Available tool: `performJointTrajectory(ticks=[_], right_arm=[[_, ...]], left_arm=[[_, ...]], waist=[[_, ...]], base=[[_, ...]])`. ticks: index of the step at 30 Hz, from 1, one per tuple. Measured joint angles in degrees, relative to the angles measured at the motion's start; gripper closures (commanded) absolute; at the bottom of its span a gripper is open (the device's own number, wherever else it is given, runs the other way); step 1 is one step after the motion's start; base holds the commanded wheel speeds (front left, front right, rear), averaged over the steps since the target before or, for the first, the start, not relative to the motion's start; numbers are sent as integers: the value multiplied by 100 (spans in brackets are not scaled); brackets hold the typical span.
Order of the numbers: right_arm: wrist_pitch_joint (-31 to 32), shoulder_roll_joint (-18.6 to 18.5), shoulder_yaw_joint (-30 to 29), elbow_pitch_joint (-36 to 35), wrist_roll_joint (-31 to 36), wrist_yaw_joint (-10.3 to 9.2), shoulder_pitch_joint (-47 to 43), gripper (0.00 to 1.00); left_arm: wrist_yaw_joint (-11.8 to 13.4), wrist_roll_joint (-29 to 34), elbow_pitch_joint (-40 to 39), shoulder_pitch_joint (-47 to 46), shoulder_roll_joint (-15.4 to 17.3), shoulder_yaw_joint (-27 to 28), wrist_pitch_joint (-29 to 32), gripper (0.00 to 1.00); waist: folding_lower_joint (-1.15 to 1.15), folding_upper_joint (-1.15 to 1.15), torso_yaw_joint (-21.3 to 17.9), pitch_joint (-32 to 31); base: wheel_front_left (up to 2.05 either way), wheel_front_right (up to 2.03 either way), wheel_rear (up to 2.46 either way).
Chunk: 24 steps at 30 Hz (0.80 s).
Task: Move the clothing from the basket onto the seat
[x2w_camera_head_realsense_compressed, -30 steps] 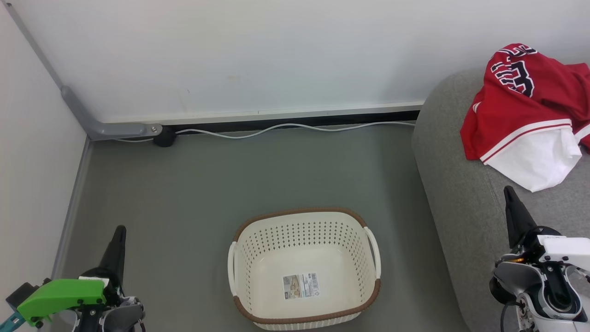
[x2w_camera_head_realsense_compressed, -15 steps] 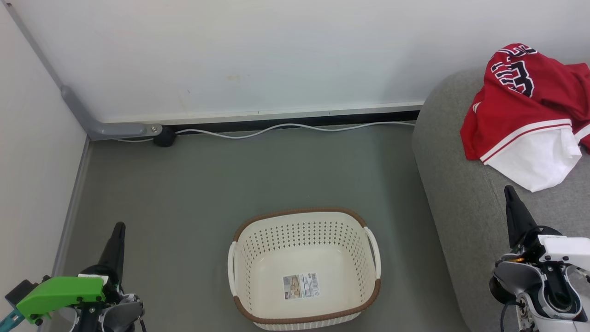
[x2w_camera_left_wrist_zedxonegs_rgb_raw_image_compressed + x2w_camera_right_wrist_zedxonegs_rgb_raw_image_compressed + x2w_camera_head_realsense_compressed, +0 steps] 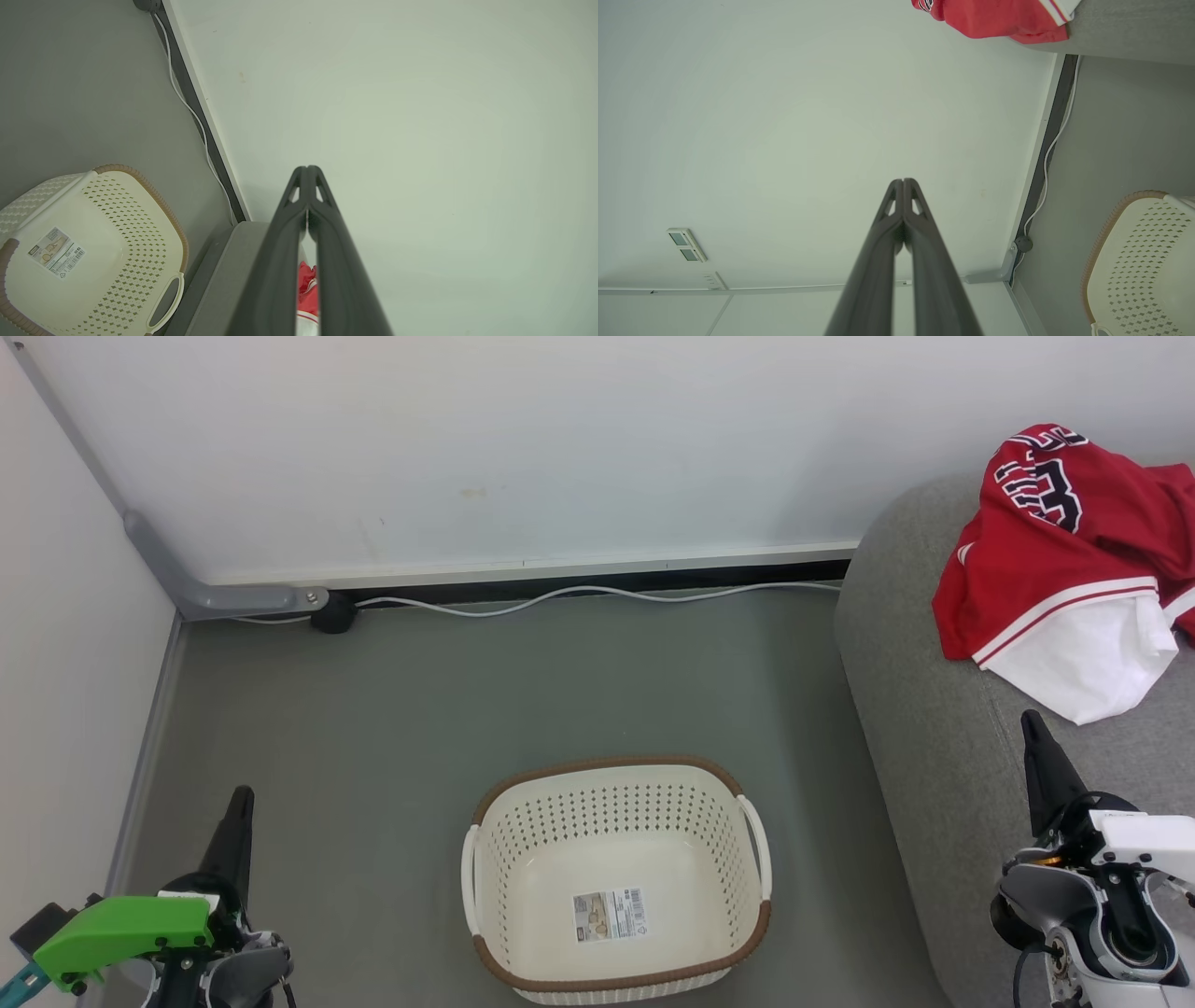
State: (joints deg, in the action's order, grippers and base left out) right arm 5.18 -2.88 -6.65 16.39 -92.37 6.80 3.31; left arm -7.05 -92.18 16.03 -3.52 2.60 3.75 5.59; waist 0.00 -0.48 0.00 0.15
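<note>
The clothing (image 3: 1055, 551) lies in a crumpled heap on the seat (image 3: 924, 737), up near the wall. The red part with the numerals is on top and the white part is spread toward the robot. The basket (image 3: 597, 763) stands on the floor (image 3: 373, 709) beside the seat, apart from it, with nothing inside but the sticker (image 3: 609, 915) on its bottom. Judged from that, the move looks finished.

The left gripper (image 3: 242, 795) hovers over the floor to the left of the basket. The right gripper (image 3: 1031, 721) hangs above the seat, just short of the white cloth. Both have their fingers pressed together with nothing between them, and the wrist views show the tips meeting.

The main risk sits with the right arm. Its pointed tip is near the loose white cloth, so a push forward or a turn at the waist could snag the fabric and drag the heap toward the seat's rounded edge, where it could slide off onto the floor. In the right wrist view the red cloth already reaches the seat's end by the wall, so a small nudge that way might tip it over.

On the other side, a careless swing of the left arm to the right could knock the light basket along the floor — a lesser worry, as it is well apart from it
</note>
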Motion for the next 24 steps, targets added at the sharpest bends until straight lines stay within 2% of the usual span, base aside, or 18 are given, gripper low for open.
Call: performJointTrajectory(ticks=[24], right_arm=[[0,1,-9,-10,0,0,2,100]], left_arm=[[0,0,8,-1,0,4,0,100]], waist=[[0,0,0,0]], base=[[0,0,0]])
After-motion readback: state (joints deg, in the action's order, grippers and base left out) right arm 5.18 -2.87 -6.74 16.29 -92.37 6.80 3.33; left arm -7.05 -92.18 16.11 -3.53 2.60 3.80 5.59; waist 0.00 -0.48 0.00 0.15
